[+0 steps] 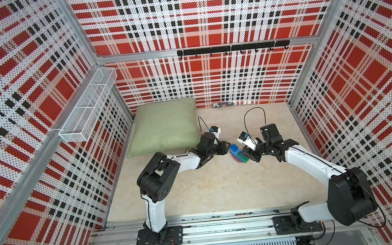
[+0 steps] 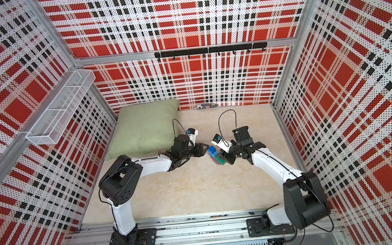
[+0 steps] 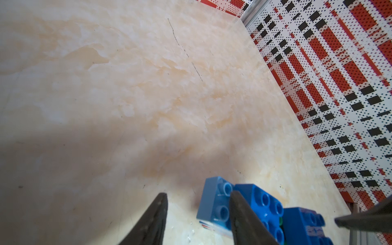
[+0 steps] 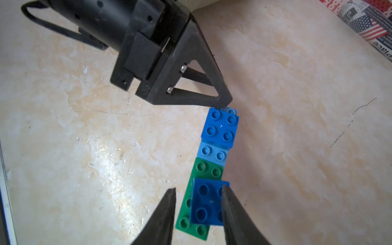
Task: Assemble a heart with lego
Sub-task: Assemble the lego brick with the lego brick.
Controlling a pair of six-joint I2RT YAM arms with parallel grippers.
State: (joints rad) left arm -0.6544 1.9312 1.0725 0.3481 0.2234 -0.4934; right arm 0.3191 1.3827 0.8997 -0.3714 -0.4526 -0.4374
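Only the right wrist view makes "place" legible on the flag-printed roll (image 4: 364, 27). The left claw (image 3: 197, 193) is parted and empty; the right claw (image 4: 198, 187) is parted astride the heart (image 4: 219, 127).

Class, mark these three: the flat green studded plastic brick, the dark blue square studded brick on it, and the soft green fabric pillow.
Flat green brick (image 4: 209, 169), right wrist view, exposed studded end.
Dark blue square brick (image 4: 206, 202), right wrist view, middle of top.
Green pillow (image 1: 163, 126), in a top view, middle of fabric.
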